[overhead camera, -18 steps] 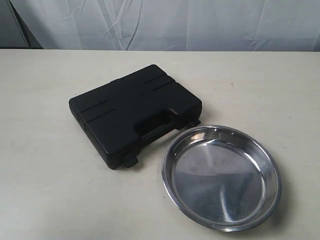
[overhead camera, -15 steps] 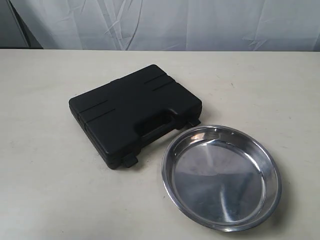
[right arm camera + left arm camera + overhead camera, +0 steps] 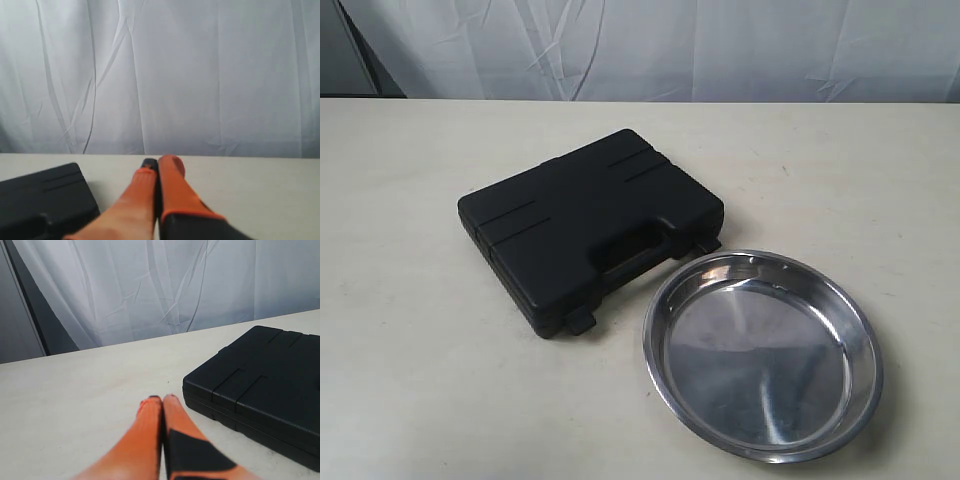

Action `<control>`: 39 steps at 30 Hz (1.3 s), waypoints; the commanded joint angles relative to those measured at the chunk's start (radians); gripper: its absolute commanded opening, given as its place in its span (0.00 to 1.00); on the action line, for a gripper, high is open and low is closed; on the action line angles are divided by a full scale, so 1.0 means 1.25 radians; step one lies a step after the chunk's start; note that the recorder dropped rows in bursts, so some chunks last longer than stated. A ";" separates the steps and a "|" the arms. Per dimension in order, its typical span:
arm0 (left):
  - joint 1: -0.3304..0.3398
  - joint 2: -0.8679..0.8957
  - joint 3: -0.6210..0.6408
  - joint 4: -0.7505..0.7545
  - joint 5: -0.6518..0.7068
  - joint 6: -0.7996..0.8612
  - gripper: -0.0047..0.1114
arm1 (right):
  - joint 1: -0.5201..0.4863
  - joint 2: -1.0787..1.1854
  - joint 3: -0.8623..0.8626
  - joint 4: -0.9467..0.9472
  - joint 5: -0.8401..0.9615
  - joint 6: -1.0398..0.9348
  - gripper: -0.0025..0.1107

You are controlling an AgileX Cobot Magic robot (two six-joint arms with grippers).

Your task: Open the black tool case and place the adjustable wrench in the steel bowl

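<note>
The black tool case (image 3: pixel 590 225) lies closed and flat on the table, its handle slot and two latches facing the steel bowl (image 3: pixel 762 355), which sits empty just to its right and nearer the front. The adjustable wrench is hidden. Neither arm shows in the exterior view. In the left wrist view my left gripper (image 3: pixel 162 399) is shut with nothing in it, hovering beside a corner of the case (image 3: pixel 260 385). In the right wrist view my right gripper (image 3: pixel 159 164) is shut and empty, with a corner of the case (image 3: pixel 42 200) off to one side.
The pale table (image 3: pixel 420 380) stretches around both objects. A white curtain (image 3: pixel 650 45) hangs behind the table's far edge, with a dark strip (image 3: pixel 35 315) beside it in the left wrist view.
</note>
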 commanded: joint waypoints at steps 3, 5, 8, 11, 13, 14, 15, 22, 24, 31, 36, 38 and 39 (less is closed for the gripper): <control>-0.003 0.003 -0.002 -0.002 -0.005 0.000 0.04 | -0.005 -0.004 0.002 -0.002 -0.048 -0.002 0.02; -0.003 0.003 -0.002 -0.002 -0.005 0.000 0.04 | -0.005 -0.004 0.002 0.004 -0.047 -0.002 0.02; -0.003 0.003 -0.002 -0.002 -0.005 0.000 0.04 | -0.005 -0.004 0.002 0.068 -0.047 -0.002 0.02; -0.003 0.003 -0.002 -0.002 -0.005 0.000 0.04 | -0.005 -0.004 0.002 0.161 -0.047 0.000 0.02; -0.003 0.003 -0.002 -0.002 -0.005 0.000 0.04 | -0.005 -0.004 0.002 0.257 -0.057 0.000 0.02; -0.003 0.003 -0.002 -0.002 -0.005 0.000 0.04 | -0.005 -0.004 0.002 0.303 -0.072 0.000 0.02; -0.003 0.003 -0.002 -0.002 -0.005 0.000 0.04 | -0.005 -0.004 0.002 0.366 -0.083 0.000 0.02; -0.003 0.003 -0.002 -0.002 -0.005 0.000 0.04 | -0.005 -0.004 0.002 0.859 -0.081 0.058 0.02; -0.003 0.003 -0.002 -0.002 -0.005 0.000 0.04 | -0.005 -0.004 0.002 0.880 -0.076 0.061 0.02; -0.003 0.003 -0.002 -0.002 -0.005 0.000 0.04 | -0.002 -0.004 -0.177 0.475 -0.051 -0.003 0.02; -0.003 0.003 -0.002 -0.002 -0.005 0.000 0.04 | -0.002 0.131 -0.354 0.223 0.010 -0.003 0.02; -0.003 0.003 -0.002 -0.002 -0.005 0.000 0.04 | -0.002 0.241 -0.431 0.150 0.093 -0.006 0.02; -0.003 0.003 -0.002 -0.002 -0.005 0.000 0.04 | -0.002 0.294 -0.462 0.120 0.131 -0.018 0.02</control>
